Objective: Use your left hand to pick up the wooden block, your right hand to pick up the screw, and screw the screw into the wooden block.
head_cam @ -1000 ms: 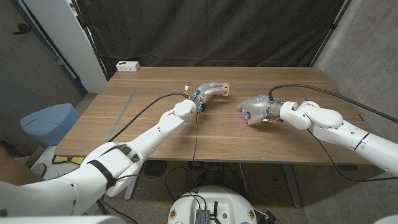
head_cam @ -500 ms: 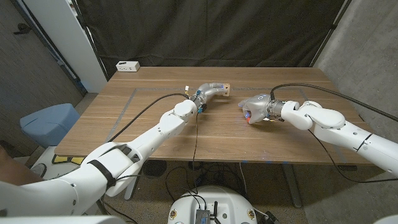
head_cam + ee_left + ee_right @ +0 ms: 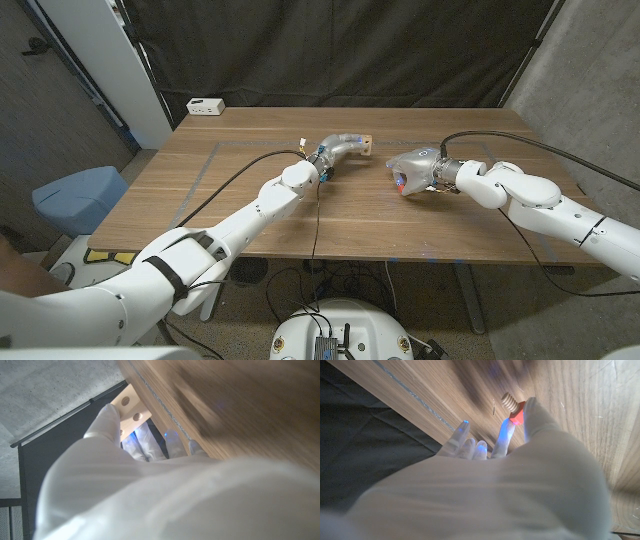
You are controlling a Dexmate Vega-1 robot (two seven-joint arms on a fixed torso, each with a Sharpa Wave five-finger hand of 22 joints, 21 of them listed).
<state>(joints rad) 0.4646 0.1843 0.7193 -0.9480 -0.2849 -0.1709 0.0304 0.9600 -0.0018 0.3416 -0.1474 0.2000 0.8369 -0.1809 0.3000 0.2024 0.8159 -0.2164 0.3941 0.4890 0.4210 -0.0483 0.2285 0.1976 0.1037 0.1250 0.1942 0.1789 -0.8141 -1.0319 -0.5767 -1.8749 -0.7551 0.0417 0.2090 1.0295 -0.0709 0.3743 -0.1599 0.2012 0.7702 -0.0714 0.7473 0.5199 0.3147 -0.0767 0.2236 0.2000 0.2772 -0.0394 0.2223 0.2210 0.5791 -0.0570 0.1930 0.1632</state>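
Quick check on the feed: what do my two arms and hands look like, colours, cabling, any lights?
Both arms are glossy white with rounded shells. The left arm has a black band and a black cable; another cable trails the right arm. Left hand and right hand wear pale translucent covers, with blue lights at the fingertips.

Held above the tabletop (image 3: 250,150), the block (image 3: 364,143) is left of the screw (image 3: 401,182); a box (image 3: 205,106) sits far left.
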